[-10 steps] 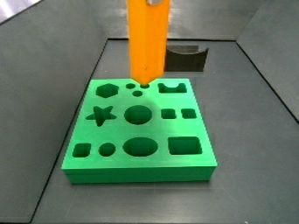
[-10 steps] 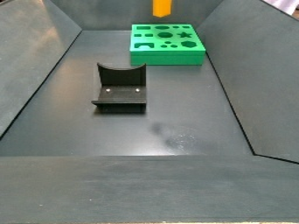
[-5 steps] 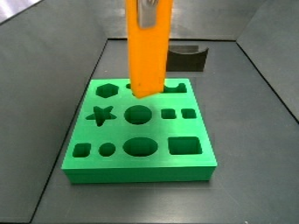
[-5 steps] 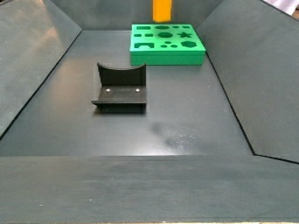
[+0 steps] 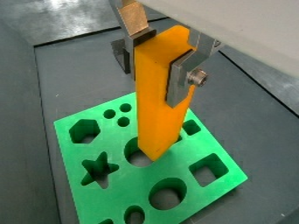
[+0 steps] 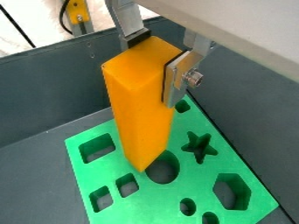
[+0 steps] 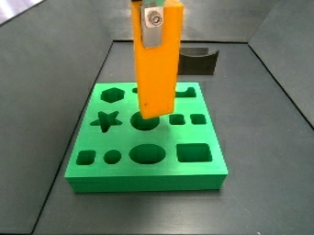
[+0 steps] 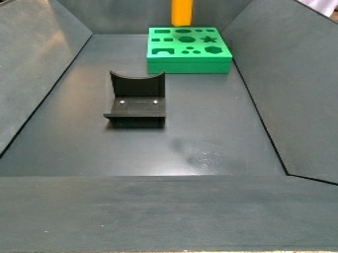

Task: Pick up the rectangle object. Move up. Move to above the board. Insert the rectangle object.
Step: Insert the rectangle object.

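My gripper (image 7: 153,27) is shut on the top of the rectangle object (image 7: 152,69), a tall orange block that hangs upright. Both wrist views show the silver fingers (image 5: 184,77) (image 6: 177,77) clamped on opposite sides of the block (image 5: 158,105) (image 6: 138,109). The block's lower end is over the board (image 7: 203,170), a green slab with shaped holes, at the middle round hole (image 5: 140,157). I cannot tell whether the end touches the board. In a side view the board (image 8: 211,65) lies at the far end, with only the block's lower part (image 8: 181,12) in frame.
The dark fixture (image 8: 136,99) stands on the floor mid-bin, and behind the board in a side view (image 7: 199,61). Dark sloped walls (image 8: 46,89) enclose the floor. The board (image 6: 152,207) has square, star and hexagon holes around the block.
The gripper and orange block have come down and forward over the board, from above the back row of holes to the middle round hole. The board and fixture have not moved.
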### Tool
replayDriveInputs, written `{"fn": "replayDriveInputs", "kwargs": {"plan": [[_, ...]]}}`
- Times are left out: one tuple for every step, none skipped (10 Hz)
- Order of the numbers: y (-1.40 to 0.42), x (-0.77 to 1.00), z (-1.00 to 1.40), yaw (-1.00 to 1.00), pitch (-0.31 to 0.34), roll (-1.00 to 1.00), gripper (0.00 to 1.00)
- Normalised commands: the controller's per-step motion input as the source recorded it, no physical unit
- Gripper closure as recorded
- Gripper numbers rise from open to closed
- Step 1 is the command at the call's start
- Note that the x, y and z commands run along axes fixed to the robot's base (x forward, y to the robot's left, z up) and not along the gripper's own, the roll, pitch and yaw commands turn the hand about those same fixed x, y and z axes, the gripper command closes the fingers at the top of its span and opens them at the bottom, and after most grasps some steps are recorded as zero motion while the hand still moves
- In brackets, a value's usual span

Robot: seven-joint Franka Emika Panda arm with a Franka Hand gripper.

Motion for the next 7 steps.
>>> {"fn": "replayDriveInputs", "kwargs": {"plan": [[-0.34,0.37,0.0,-0.19,0.0,0.03,1.0],[-0.39,0.46,0.0,-0.26,0.0,0.04,1.0],[-0.39,0.48,0.0,-0.29,0.0,0.03,1.0],[-0.37,0.48,0.0,-0.33,0.0,0.05,1.0],[-0.25,0.44,-0.02,-0.49,0.0,0.04,1.0],[-0.14,0.39,-0.03,-0.51,0.0,0.02,1.0],[0.0,0.21,-0.01,-0.29,0.0,0.03,1.0]]}}
